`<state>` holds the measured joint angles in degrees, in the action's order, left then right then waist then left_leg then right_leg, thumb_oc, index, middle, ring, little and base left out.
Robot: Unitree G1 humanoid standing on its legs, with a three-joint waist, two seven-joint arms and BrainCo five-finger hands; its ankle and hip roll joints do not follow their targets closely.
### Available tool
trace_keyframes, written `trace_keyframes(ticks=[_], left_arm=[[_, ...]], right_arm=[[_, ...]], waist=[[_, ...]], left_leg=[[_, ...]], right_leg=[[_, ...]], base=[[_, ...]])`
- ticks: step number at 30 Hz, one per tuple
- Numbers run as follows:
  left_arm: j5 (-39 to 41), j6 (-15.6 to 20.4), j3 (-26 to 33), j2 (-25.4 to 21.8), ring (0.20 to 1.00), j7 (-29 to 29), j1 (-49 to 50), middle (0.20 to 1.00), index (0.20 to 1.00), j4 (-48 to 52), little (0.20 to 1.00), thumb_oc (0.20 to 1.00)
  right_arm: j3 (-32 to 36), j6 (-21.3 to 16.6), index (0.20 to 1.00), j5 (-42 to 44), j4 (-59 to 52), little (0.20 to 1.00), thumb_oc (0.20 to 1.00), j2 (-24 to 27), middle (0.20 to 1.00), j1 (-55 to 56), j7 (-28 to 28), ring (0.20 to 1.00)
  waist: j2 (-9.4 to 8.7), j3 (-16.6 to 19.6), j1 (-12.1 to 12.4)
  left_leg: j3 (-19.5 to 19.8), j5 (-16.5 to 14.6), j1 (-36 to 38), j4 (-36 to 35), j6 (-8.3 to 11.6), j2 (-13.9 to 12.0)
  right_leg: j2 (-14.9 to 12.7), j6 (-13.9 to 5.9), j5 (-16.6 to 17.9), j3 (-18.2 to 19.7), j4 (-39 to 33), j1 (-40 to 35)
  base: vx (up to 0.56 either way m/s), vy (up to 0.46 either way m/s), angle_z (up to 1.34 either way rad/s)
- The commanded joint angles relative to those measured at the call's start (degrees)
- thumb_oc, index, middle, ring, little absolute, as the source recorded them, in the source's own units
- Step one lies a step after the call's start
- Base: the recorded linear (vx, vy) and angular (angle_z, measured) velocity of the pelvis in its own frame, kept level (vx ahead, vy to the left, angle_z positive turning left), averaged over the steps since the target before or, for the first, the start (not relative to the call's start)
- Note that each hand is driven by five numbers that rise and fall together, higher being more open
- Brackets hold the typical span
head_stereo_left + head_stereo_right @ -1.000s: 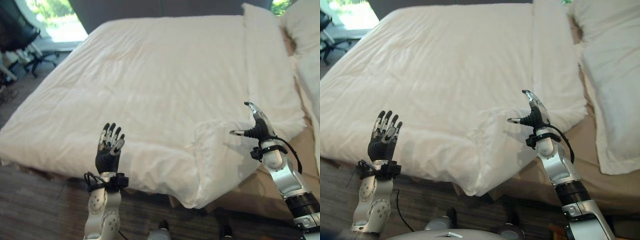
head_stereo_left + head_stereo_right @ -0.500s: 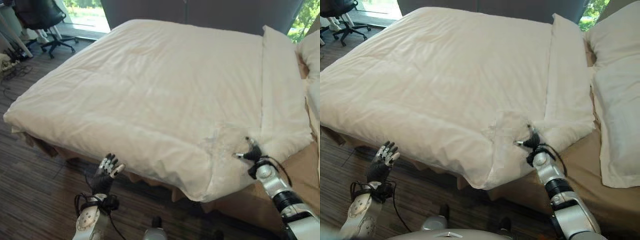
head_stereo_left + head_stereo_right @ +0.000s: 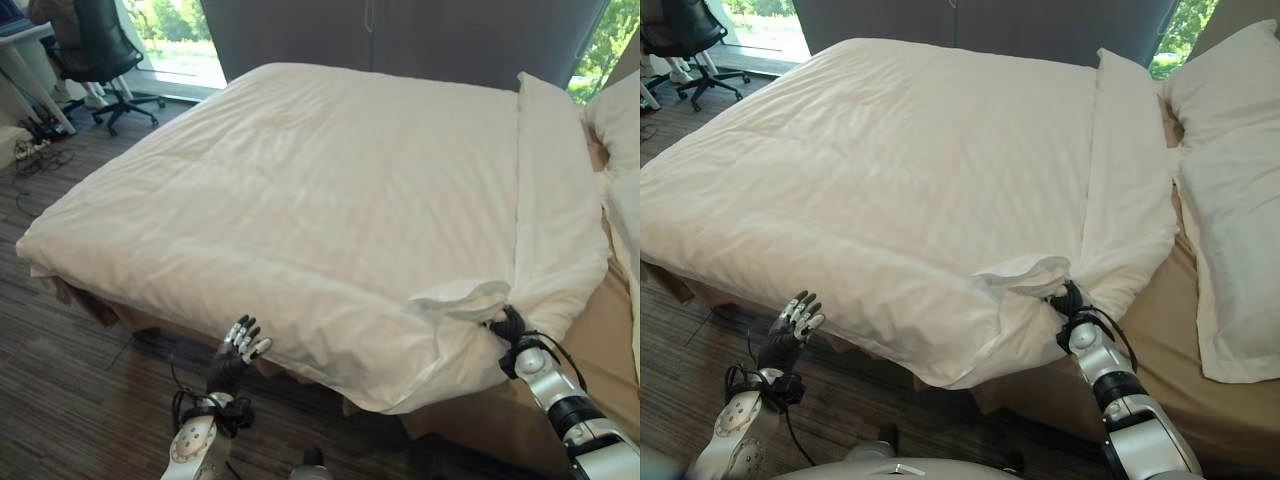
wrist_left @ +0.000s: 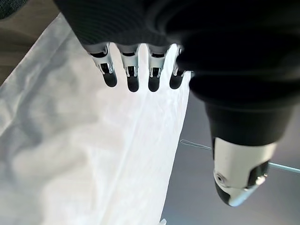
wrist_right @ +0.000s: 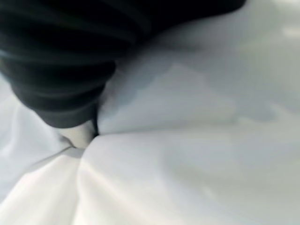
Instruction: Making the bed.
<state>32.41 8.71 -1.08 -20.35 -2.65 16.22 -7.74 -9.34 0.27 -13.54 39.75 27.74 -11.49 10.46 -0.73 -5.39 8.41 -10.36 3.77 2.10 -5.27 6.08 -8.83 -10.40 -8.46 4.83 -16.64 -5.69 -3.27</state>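
Observation:
A white duvet [image 3: 330,200] covers the bed, with a turned-back band [image 3: 548,180] along the head end. Near its front right corner the cloth is bunched into a raised fold [image 3: 462,298]. My right hand [image 3: 513,327] is closing its fingers on the duvet at that fold, its dark cover [image 5: 61,61] pressed against white cloth [image 5: 187,140]. My left hand [image 3: 236,352] is held up, open, below the bed's near edge, touching nothing. Its straight fingers [image 4: 132,75] point toward the duvet [image 4: 84,154].
White pillows [image 3: 1225,200] lie at the right on the bare tan sheet [image 3: 1210,405]. An office chair [image 3: 95,50] and a desk stand at the far left by the window. Dark wood floor [image 3: 70,400] runs along the near side of the bed.
The camera has pulled back and shows more of the bed. My right hand has gone from above the duvet into its front right corner, which has bunched up. My left hand stayed open.

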Motion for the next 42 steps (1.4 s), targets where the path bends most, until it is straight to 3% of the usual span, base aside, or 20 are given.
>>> trace_keyframes(ticks=[1, 5, 8, 9, 10, 16, 19, 22, 27, 29, 32, 33, 35, 37, 39, 42], left_arm=[[-2.0, 1.8, 4.7, 1.0, 1.0, -0.2, -0.8, 1.0, 1.0, 1.7, 1.0, 1.0], [-2.6, 1.6, 5.0, 1.6, 1.0, -0.9, 0.0, 1.0, 1.0, 2.1, 1.0, 1.0], [-3.8, 1.2, 4.5, 1.7, 1.0, -1.6, 0.0, 1.0, 1.0, 2.7, 1.0, 1.0], [-3.9, 1.3, 4.1, 1.7, 1.0, -1.6, -0.3, 1.0, 1.0, 2.8, 1.0, 1.0], [-4.1, 1.4, 3.6, 1.6, 1.0, -1.5, -0.7, 1.0, 1.0, 2.8, 1.0, 1.0], [-5.0, 1.3, -0.2, 1.8, 1.0, -1.8, -3.5, 1.0, 1.0, 3.7, 1.0, 1.0], [-4.4, 0.5, -2.1, 1.8, 1.0, -3.5, -4.8, 1.0, 1.0, 3.8, 1.0, 1.0], [-3.2, 0.1, -2.1, 1.9, 1.0, -5.3, -4.7, 1.0, 1.0, 4.3, 1.0, 1.0], [-1.1, -0.4, -1.4, 1.5, 1.0, -6.7, -5.0, 1.0, 1.0, 4.3, 1.0, 1.0], [-0.4, -0.1, -0.9, 1.2, 1.0, -6.7, -5.2, 1.0, 1.0, 4.1, 1.0, 1.0], [1.2, 0.2, 0.3, 0.1, 1.0, -6.6, -4.9, 1.0, 1.0, 4.5, 1.0, 1.0], [1.2, 0.2, 0.2, 0.1, 1.0, -6.6, -5.0, 1.0, 1.0, 4.5, 1.0, 1.0], [1.8, -0.2, 1.0, -0.6, 1.0, -6.5, -4.1, 1.0, 1.0, 5.0, 1.0, 1.0], [1.6, -0.7, 2.5, -0.8, 1.0, -6.3, -2.3, 1.0, 1.0, 5.9, 1.0, 1.0], [1.3, -1.0, 4.2, -0.2, 1.0, -6.0, -0.9, 1.0, 1.0, 6.3, 1.0, 1.0], [2.1, -0.4, 6.0, 0.2, 1.0, -6.0, 0.6, 1.0, 1.0, 6.2, 1.0, 1.0]], right_arm=[[4.4, 0.2, 0.2, -0.5, -4.7, 0.2, 0.2, 3.5, 0.2, 8.2, -1.4, 0.2], [7.0, -0.8, 0.2, -1.5, -9.6, 0.2, 0.2, 3.4, 0.2, 15.2, -3.3, 0.2], [5.1, -1.4, 0.2, -5.1, -10.4, 0.2, 0.2, 2.5, 0.2, 19.5, -5.8, 0.2], [4.3, -1.5, 0.373, -5.1, -9.5, 0.373, 0.373, 1.7, 0.373, 20.0, -6.4, 0.373], [2.9, -1.6, 1.0, -5.3, -7.4, 1.0, 1.0, 0.7, 1.0, 20.2, -6.6, 1.0], [-9.8, 1.2, 1.0, -16.3, 22.1, 1.0, 1.0, -6.5, 1.0, 16.7, -6.9, 1.0], [-12.2, 5.1, 1.0, -18.8, 38.4, 1.0, 1.0, -8.9, 1.0, 15.6, -11.5, 1.0], [-11.4, 6.3, 1.0, -19.5, 42.0, 1.0, 1.0, -7.1, 1.0, 15.9, -13.2, 1.0], [-7.6, 5.8, 1.0, -17.3, 42.7, 1.0, 1.0, 0.0, 1.0, 15.4, -14.6, 1.0], [-5.7, 4.6, 1.0, -14.2, 40.6, 1.0, 1.0, 2.8, 1.0, 15.3, -14.5, 1.0], [-0.3, 1.3, 1.0, -7.8, 32.1, 1.0, 1.0, 12.0, 1.0, 17.2, -15.5, 1.0], [-0.1, 1.4, 1.0, -7.8, 31.9, 1.0, 1.0, 12.1, 1.0, 17.4, -15.5, 1.0], [3.8, 0.1, 1.0, -5.3, 19.7, 1.0, 1.0, 18.5, 1.0, 21.6, -17.4, 1.0], [12.4, -0.4, 1.0, -4.7, -2.9, 1.0, 1.0, 27.0, 1.0, 29.3, -19.4, 1.0], [24.0, -0.4, 1.0, -3.1, -22.9, 1.0, 1.0, 31.1, 1.0, 38.9, -21.1, 1.0], [41.3, -1.3, 1.0, 2.5, -34.8, 1.0, 1.0, 36.8, 1.0, 50.2, -21.9, 1.0]], waist=[[-2.64, -3.5, -3.6], [-3.48, -3.5, -5.4], [-4.14, -3.7, -6.4], [-4.28, -3.8, -6.7], [-4.46, -3.9, -6.9], [-4.38, -4.4, -7.1], [-4.04, -4.1, -6.5], [-4.08, -3.9, -6.2], [-4.91, -3.6, -6.2], [-5.29, -3.5, -6.3], [-5.92, -3.6, -6.9], [-5.9, -3.4, -6.9], [-6.42, -3.4, -7.7], [-6.8, -3.1, -9.1], [-6.92, -2.8, -10.5], [-6.89, -1.8, -11.8]], left_leg=[[0.5, 0.1, -0.6, 0.3, 0.86, -1.2], [-0.7, -0.4, -0.1, 0.3, 0.59, -1.3], [-1.9, -0.8, 0.5, 0.3, 0.34, -1.4], [-2.2, -0.9, 0.6, 0.3, 0.28, -1.4], [-2.6, -1.0, 0.8, 0.3, 0.21, -1.4], [-2.9, -1.2, 1.5, 0.3, 0.03, -1.0], [-2.2, -1.4, 1.5, 0.3, 0.0, -0.6], [-1.8, -1.4, 1.4, 0.3, -0.08, -0.3], [-1.8, -1.4, 1.1, 0.3, -0.07, -0.2], [-1.8, -1.2, 1.0, 0.3, -0.04, -0.3], [-2.1, -1.0, 1.1, 0.3, 0.19, -0.6], [-2.1, -0.8, 0.8, 0.3, 0.16, -0.6], [-2.4, -1.0, 0.9, 0.3, 0.22, -0.7], [-2.8, -1.0, 0.8, 0.3, 0.23, -0.8], [-3.3, -1.3, 0.9, 0.3, 0.19, -0.9], [-3.9, -1.4, 1.3, 0.3, 0.35, -1.0]], right_leg=[[-1.1, -0.72, -0.7, 0.5, 0.7, 0.5], [-1.0, -0.86, -0.2, 1.8, 0.7, 1.1], [-0.9, -1.01, 0.3, 3.1, 0.7, 1.8], [-0.9, -1.01, 0.5, 3.5, 0.7, 1.9], [-0.9, -1.03, 0.6, 3.9, 0.7, 2.1], [-0.9, -0.97, 0.8, 4.8, 0.7, 1.9], [-1.3, -1.11, 0.6, 4.3, 0.7, 1.4], [-1.7, -1.24, 0.7, 4.0, 0.7, 1.2], [-1.8, -1.41, 0.9, 4.2, 0.7, 1.6], [-1.7, -1.44, 0.9, 4.3, 0.7, 1.8], [-1.3, -1.57, 1.0, 4.7, 0.7, 2.0], [-1.3, -1.52, 1.1, 4.8, 0.7, 2.3], [-1.2, -1.65, 1.2, 5.1, 0.7, 2.5], [-1.1, -1.79, 1.4, 5.5, 0.7, 2.9], [-1.0, -1.97, 1.5, 6.0, 0.7, 3.2], [-0.9, -2.17, 1.7, 6.5, 0.7, 3.6]], base=[[0.0, 0.0, 0.0], [-0.03, 0.026, -0.15], [-0.03, 0.017, -0.34], [-0.04, 0.029, -0.35], [-0.03, 0.032, -0.26], [-0.02, 0.024, -0.09], [0.0, 0.028, 0.11], [0.0, 0.019, 0.14], [-0.02, 0.011, 0.09], [0.0, 0.0, 0.0], [0.0, 0.0, 0.0], [0.0, 0.0, 0.0], [0.0, 0.014, -0.06], [0.0, 0.039, -0.11], [0.01, 0.052, -0.15], [0.02, 0.046, -0.22]])
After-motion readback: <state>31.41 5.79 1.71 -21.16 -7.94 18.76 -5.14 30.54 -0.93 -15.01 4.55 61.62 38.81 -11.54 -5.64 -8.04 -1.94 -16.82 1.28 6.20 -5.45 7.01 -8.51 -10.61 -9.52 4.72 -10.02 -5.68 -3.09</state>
